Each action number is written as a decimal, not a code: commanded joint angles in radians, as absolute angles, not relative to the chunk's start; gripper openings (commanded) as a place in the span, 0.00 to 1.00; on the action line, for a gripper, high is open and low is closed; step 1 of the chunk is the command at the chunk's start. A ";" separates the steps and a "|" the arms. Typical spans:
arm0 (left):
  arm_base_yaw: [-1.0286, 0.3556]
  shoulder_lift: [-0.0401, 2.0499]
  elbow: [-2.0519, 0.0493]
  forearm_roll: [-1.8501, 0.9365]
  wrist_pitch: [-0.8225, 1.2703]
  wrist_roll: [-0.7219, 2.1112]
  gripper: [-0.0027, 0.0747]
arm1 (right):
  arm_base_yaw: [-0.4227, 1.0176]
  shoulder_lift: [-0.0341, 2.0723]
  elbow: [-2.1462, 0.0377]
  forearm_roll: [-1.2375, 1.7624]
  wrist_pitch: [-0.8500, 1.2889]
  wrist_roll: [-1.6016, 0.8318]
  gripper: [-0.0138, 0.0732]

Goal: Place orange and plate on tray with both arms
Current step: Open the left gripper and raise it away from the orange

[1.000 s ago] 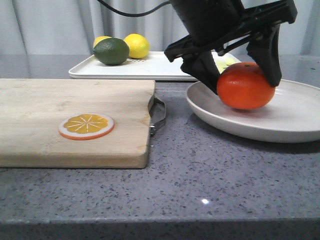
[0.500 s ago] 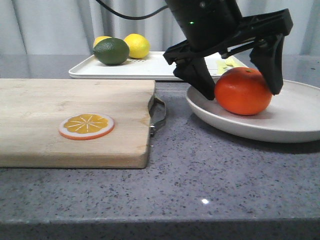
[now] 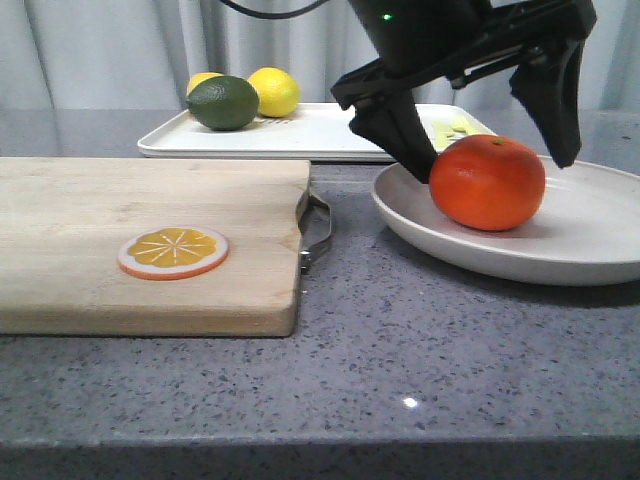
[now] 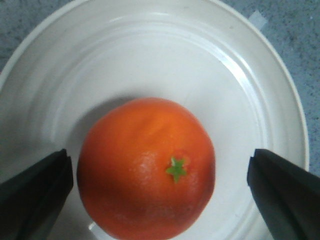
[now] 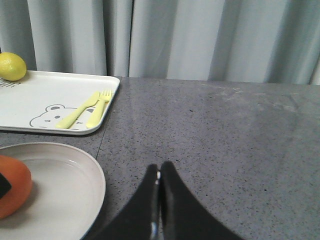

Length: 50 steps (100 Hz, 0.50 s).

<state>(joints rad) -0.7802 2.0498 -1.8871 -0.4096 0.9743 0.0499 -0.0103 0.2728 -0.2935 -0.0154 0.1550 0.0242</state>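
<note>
Resting on the smooth round plate (image 3: 560,240), the glossy orange (image 3: 487,182).

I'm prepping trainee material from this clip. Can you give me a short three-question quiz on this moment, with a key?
1. True or false: the orange is clamped in the left gripper.
2. Where does the orange sit? A) on the cutting board B) on the plate C) on the tray
3. Fill in: the right gripper has its fingers ____.

Key:
1. False; the fingers stand apart on either side of the orange, with gaps.
2. B; the plate itself rests on the counter, beside the tray.
3. Shut, pressed together with nothing between them.
</note>
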 commanded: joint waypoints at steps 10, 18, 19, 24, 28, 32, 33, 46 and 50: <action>-0.774 1.974 -1.957 -0.417 0.993 0.054 0.90 | -0.018 0.290 -0.325 -0.025 0.087 0.025 0.09; -0.774 1.950 -1.957 -0.399 0.994 0.054 0.90 | -0.018 0.290 -0.325 -0.025 0.087 0.025 0.09; -0.774 1.948 -1.957 -0.398 0.994 0.054 0.90 | -0.018 0.290 -0.325 -0.025 0.087 0.025 0.09; -0.774 1.926 -1.957 -0.383 0.994 0.054 0.90 | -0.018 0.290 -0.325 -0.025 0.087 0.025 0.09; -0.774 1.913 -1.957 -0.362 0.994 0.054 0.90 | -0.018 0.290 -0.325 -0.025 0.087 0.025 0.09; -0.774 1.895 -1.957 -0.342 0.993 0.054 0.90 | -0.018 0.290 -0.325 -0.025 0.087 0.025 0.09; -0.774 1.891 -1.957 -0.339 0.993 0.054 0.90 | -0.018 0.290 -0.325 -0.025 0.087 0.025 0.09; -0.774 1.832 -1.957 -0.297 0.986 0.054 0.84 | -0.018 0.290 -0.325 -0.025 0.087 0.025 0.09; -0.774 1.815 -1.957 -0.288 0.984 0.054 0.80 | -0.018 0.290 -0.325 -0.025 0.087 0.025 0.09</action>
<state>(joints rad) -0.7760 1.9064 -1.9222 -0.2904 1.0259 0.0508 -0.0103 0.2728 -0.2935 -0.0154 0.1603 0.0242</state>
